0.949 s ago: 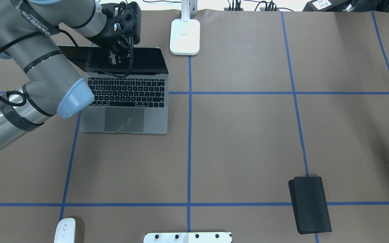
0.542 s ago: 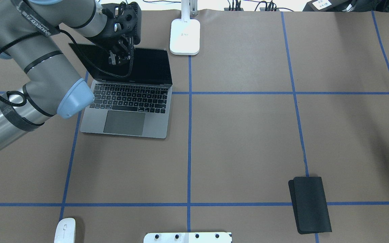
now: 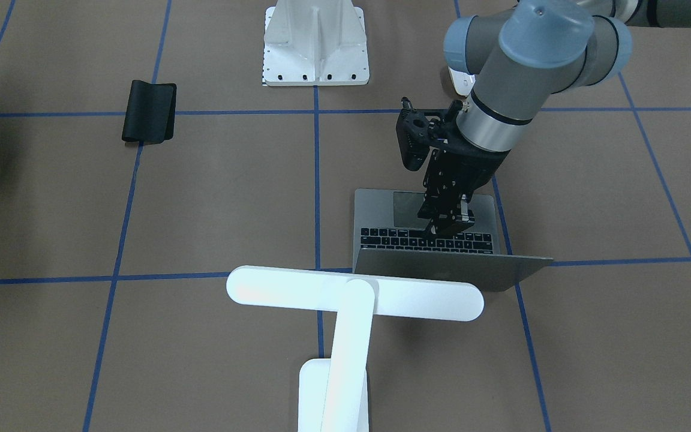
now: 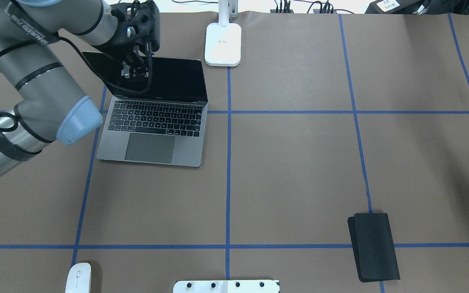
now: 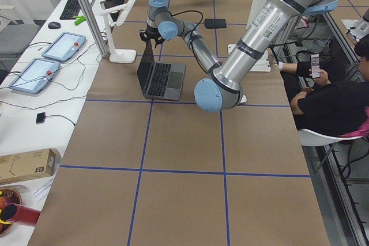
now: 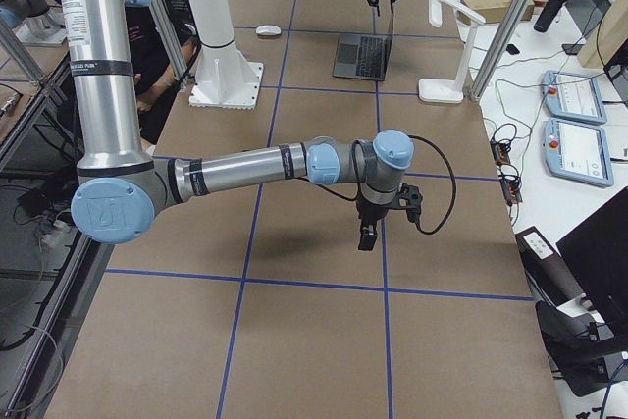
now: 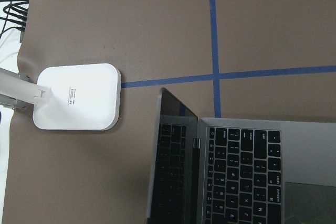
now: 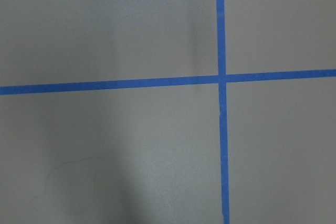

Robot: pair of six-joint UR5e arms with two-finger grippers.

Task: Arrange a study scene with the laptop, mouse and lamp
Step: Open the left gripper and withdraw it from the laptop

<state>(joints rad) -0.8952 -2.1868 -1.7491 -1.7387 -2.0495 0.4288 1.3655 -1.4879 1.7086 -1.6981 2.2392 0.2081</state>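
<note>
Front-facing view: the left arm enters from the top right, bends at its blue-capped elbow and points its wrist steeply down. The left gripper (image 3: pixel 448 223) hangs over the black keys of the open space-grey metal laptop (image 3: pixel 441 269), just short of the lid's top edge and apart from it. Its jaws look parted by a narrow gap and grip nothing. The lid's back faces the camera. The long bar head of the large white T-shaped lamp (image 3: pixel 354 294) overlaps its lower left part, and the lamp's base is cut off by the bottom edge. The small white oval mouse (image 3: pixel 457 83) shows only as a sliver behind the elbow. A black flexible mouse pad (image 3: pixel 149 111) lies well apart to the left and a white bolted pedestal (image 3: pixel 315 48) stands at the top, all on the brown paper-covered table (image 3: pixel 213 198).

Overhead view: the left gripper sits before the left half of the dark screen, its fingers muddled by cable and black mount. The laptop lies at the far left, slightly turned, with the lamp's base near its far right corner. The mouse lies at the near edge, cut off at the bottom.

Left side view: the near arm reaches far out to the lid's top; the jaws are too small to read.

Right side view: the near arm stretches low, and the right gripper (image 6: pixel 365 235) points straight down above bare paper. I cannot tell how its jaws stand.

Left wrist view: the lamp's base, the lid edge-on and the keyboard; the fingers lie outside the frame.

Right wrist view: only paper and crossing blue tape (image 8: pixel 220 80).
</note>
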